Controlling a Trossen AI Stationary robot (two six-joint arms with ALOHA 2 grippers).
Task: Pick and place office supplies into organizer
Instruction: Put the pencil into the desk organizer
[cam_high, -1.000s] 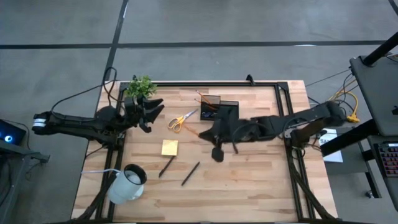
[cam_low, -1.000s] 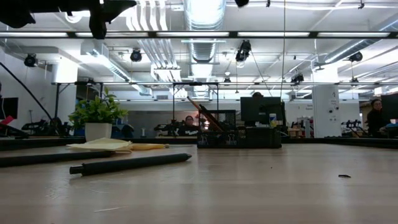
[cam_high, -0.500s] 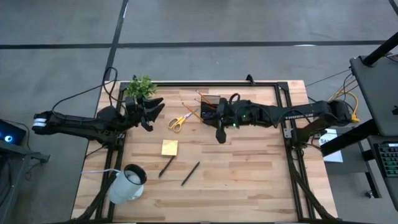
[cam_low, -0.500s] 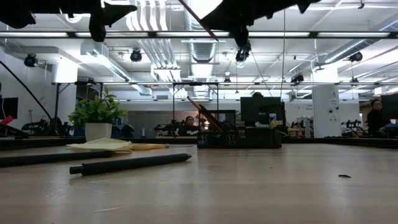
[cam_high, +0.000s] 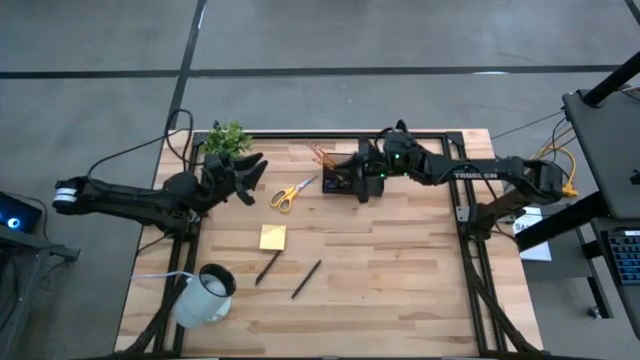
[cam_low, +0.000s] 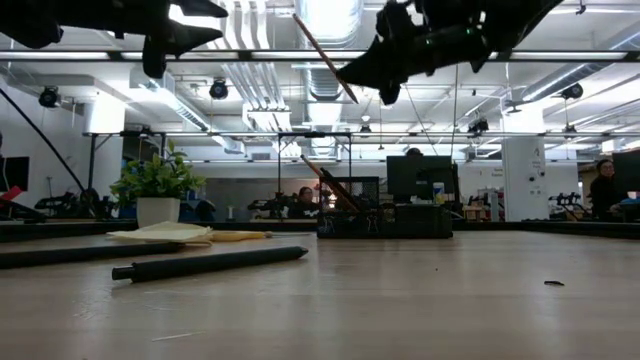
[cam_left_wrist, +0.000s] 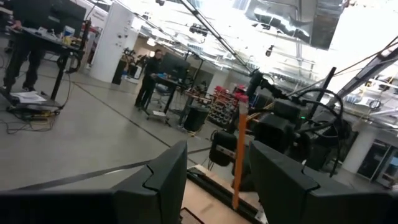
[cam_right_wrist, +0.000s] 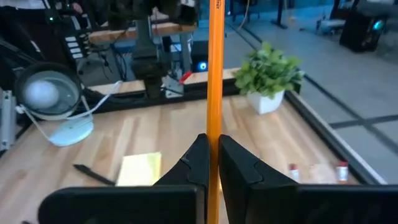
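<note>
Lamp (cam_high: 205, 293) stands at the table's near left corner, beside two pens (cam_high: 288, 273) and the yellow pad (cam_high: 272, 237). Left gripper (cam_high: 247, 176) waits near the plant (cam_high: 226, 138), jaws apart. Scissors (cam_high: 292, 191) lie further right. Right gripper (cam_high: 361, 183), with "TROSSEN" on its arm, pinches an orange pencil (cam_right_wrist: 215, 81) above the organizer (cam_high: 338, 172).

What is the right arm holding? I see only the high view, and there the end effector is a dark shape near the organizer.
Observer: The right end effector is shut on an orange pencil, clear in the right wrist view.
Operator: Is it already inside the organizer?
Observer: No. In the low view the pencil hangs tilted, high above the organizer.
Operator: And the left arm?
Observer: The left end effector is open and empty, facing the right arm.
</note>
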